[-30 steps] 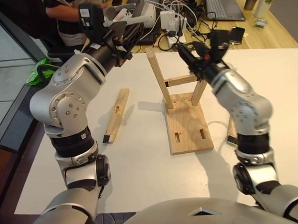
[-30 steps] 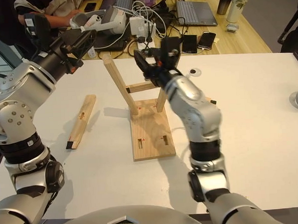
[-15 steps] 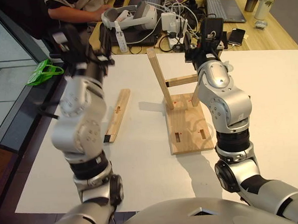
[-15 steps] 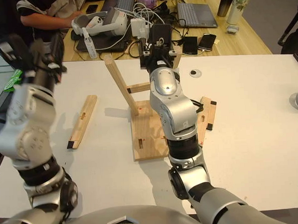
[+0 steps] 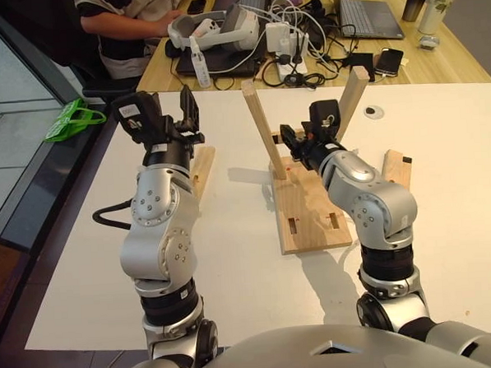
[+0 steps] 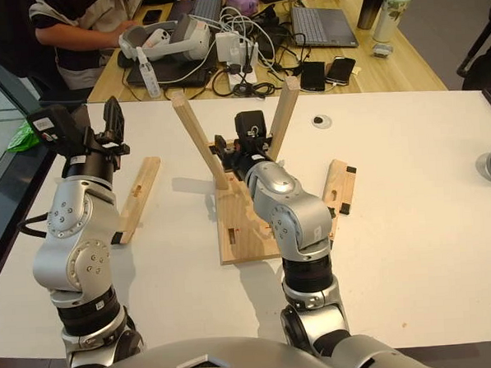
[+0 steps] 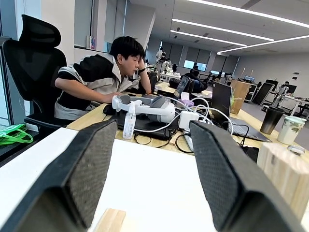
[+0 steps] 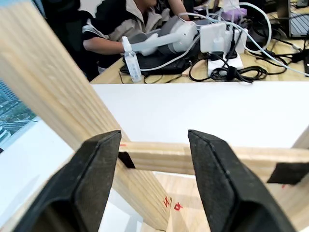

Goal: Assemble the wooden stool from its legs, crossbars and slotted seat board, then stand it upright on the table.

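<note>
We saw the slotted seat board [image 5: 313, 209] lying flat on the white table [image 5: 233, 267]; two legs [image 5: 261, 125] [image 5: 352, 92] stood up from its far end, joined by a crossbar [image 8: 159, 158]; the right gripper [image 8: 154, 140] sat close at that crossbar, fingers apart, gripping nothing; the left gripper [image 7: 153, 145] hung above a loose leg [image 6: 135, 198], fingers likewise spread and empty; another loose piece [image 6: 338, 187] lay right of the board.
</note>
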Action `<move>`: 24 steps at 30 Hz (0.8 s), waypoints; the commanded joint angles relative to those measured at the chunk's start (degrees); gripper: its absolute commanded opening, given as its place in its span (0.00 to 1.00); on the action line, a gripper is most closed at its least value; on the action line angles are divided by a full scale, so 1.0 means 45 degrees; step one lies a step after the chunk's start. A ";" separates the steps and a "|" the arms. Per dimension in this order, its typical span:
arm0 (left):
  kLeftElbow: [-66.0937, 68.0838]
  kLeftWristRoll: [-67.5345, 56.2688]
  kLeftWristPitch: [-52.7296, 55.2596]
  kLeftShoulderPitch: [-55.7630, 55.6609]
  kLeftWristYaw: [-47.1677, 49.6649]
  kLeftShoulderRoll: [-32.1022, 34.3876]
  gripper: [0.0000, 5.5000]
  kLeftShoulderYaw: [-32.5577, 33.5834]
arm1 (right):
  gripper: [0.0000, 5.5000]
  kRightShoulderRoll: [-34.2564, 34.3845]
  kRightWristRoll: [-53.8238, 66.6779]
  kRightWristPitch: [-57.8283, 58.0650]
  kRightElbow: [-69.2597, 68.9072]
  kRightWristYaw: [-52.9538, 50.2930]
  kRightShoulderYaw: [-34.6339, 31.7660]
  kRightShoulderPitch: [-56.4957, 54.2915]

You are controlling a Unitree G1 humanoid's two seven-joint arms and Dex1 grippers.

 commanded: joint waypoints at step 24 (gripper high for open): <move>0.1537 0.0632 0.4646 -0.2941 0.1399 -0.0110 0.51 0.2082 | 0.47 -0.3568 0.1180 -0.4134 0.6404 0.0082 -0.6457 -0.2619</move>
